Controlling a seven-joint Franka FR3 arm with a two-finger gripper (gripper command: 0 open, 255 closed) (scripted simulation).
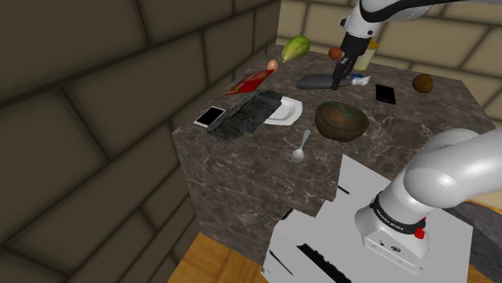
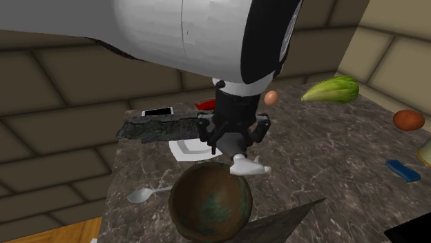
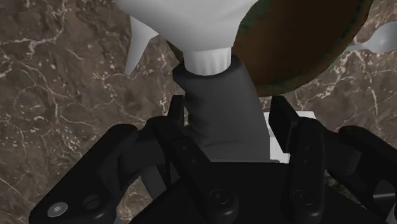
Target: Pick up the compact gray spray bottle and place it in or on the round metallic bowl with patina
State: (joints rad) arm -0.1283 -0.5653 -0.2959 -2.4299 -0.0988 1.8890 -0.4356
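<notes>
Right, I've got the gripper (image 3: 226,124) clamped on the bottle (image 3: 219,79) by its gray body, head sideways, so it can drop into the bowl (image 1: 341,120) at its six o'clock in the shoulder view.

Shoulder cam high behind stand (image 1: 314,233), looking down over whole counter (image 1: 241,165); 2nd ext. cam close at counter's shoulder-view-right edge, facing across; wrist cam v. near, looking down; all share bowl (image 1: 341,120).

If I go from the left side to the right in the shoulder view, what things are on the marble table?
Flat white phone → silver spoon → round brown-green metal bowl → flat black square → round brown fruit.
</notes>
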